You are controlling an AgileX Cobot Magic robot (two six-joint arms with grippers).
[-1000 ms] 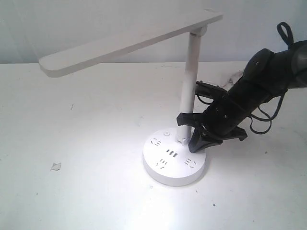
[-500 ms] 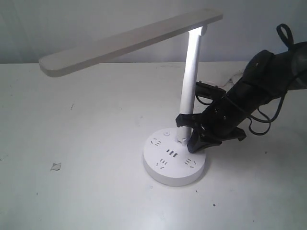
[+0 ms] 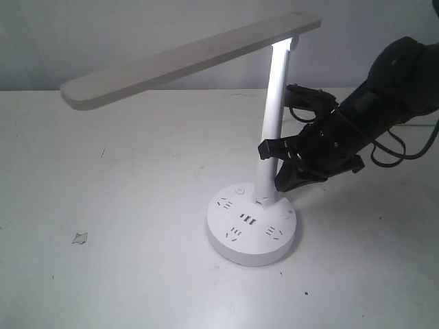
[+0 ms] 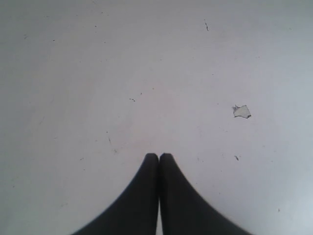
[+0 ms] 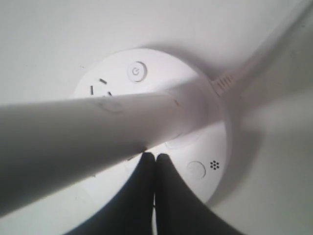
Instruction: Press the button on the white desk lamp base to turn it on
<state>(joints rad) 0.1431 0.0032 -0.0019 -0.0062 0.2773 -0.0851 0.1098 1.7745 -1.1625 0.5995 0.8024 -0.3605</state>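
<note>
The white desk lamp (image 3: 185, 58) stands mid-table, its flat bar head reaching left from a slim pole (image 3: 273, 123) that glows bright near the top. The white desk lamp base (image 3: 252, 229) is a round disc with socket slots and USB ports. In the right wrist view the base (image 5: 161, 63) shows a power-symbol button (image 5: 136, 71) and a second round button (image 5: 195, 170), with the pole (image 5: 88, 132) crossing in front. My right gripper (image 3: 280, 186) (image 5: 155, 155) is shut and empty, hovering just above the base's rear right edge beside the pole. My left gripper (image 4: 159, 155) is shut over bare table.
A small scrap (image 3: 80, 238) (image 4: 241, 111) lies on the white table (image 3: 123, 274) at the left. A white cable (image 5: 254, 63) leaves the base. Black cables hang from the right arm (image 3: 384, 96).
The right gripper has lifted off the base and moved straight up. The bright glare on the base has faded while the pole top looks lit.
</note>
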